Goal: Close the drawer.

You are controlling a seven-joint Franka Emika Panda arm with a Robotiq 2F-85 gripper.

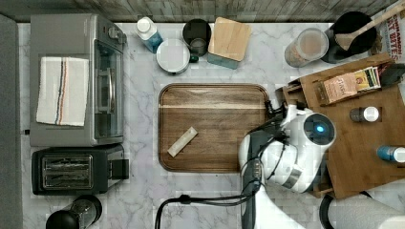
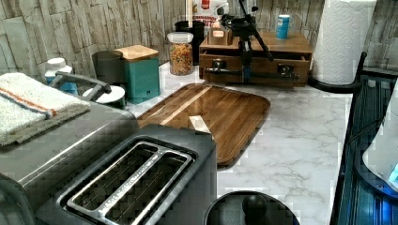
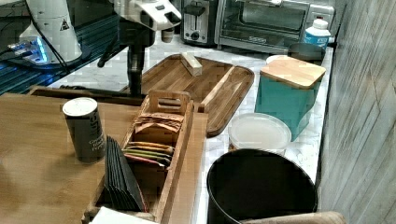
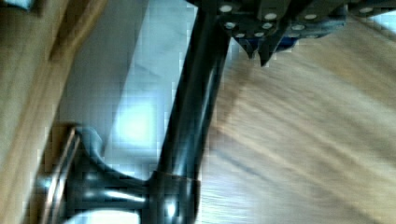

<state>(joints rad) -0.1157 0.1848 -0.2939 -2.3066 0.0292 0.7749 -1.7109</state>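
Toaster [image 2: 141,183] foremost; claw [image 2: 244,70] fronts drawer [image 2: 256,65] beyond tray [image 2: 220,112].

A marble tabletop [image 1: 143,95] carries a dark wooden serving tray [image 1: 212,126] at its middle, with a small pale block [image 1: 182,141] lying askew on the tray's lower left part. At the top view's left stand a toaster oven [image 1: 76,78] with a striped towel [image 1: 62,90] on top and, below it, a black toaster [image 1: 71,171]. The white robot arm [image 1: 296,148] reaches from the bottom to the wooden cabinet [image 1: 363,138] at the top view's right, which bears a tea box [image 1: 351,83] and bottles.
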